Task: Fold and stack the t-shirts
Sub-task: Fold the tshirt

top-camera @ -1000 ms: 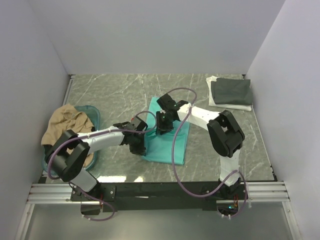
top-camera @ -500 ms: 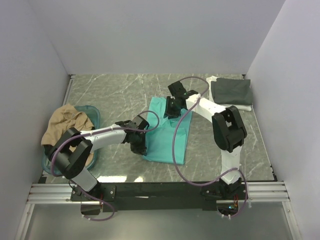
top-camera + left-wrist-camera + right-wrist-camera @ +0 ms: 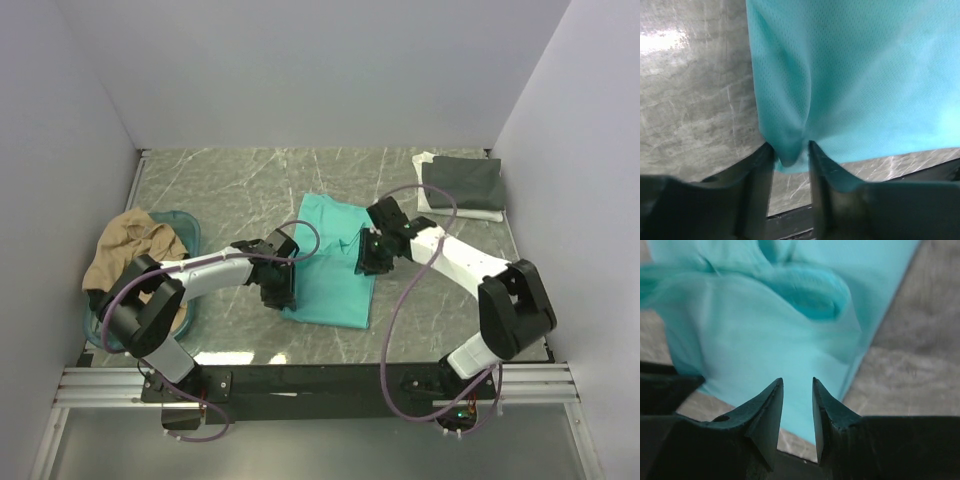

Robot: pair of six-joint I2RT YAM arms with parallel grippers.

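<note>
A teal-green cloth t-shirt (image 3: 335, 265) lies folded into a long rectangle in the middle of the top view, flat on the grey marbled table (image 3: 220, 190). The left gripper (image 3: 278, 288) sits at the shirt's left edge. In its wrist view a small tuck of the teal cloth lies between its open fingers (image 3: 760, 175), not gripped. The right gripper (image 3: 368, 258) is at the shirt's right edge, its jaws a little apart with nothing between them and the cloth just beyond the tips.

At the left of the frame, a crumpled tan cloth t-shirt (image 3: 125, 255) lies heaped in a teal translucent plastic basket (image 3: 186, 225). In the upper right, a folded dark grey t-shirt (image 3: 462, 183) rests on a folded white t-shirt (image 3: 428, 165).
</note>
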